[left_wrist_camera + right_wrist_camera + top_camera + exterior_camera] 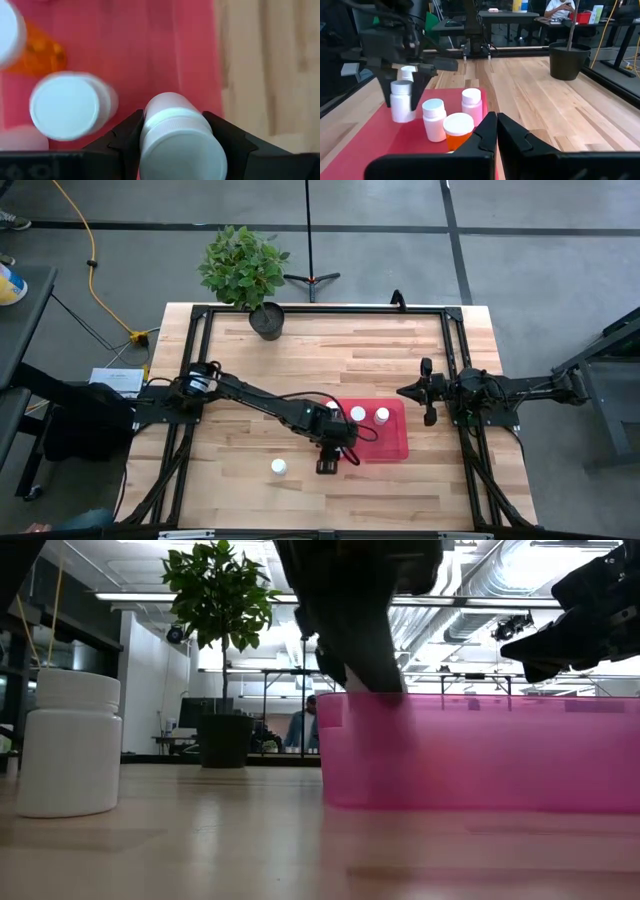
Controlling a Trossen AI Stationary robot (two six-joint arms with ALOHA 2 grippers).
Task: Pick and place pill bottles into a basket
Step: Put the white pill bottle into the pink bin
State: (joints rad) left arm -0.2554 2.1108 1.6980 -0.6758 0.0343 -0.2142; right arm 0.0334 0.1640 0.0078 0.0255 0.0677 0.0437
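Left pincer grips pill bottle over basket | I'd lower into bare floor, clear of standing bottles | right pincer closed, empty.

Our two arms: dark, slender, jointed links on black frame mounts. We note a white-banded joint near the left arm's base, black cabling along the right arm, and matte black, wedge-shaped jaws.
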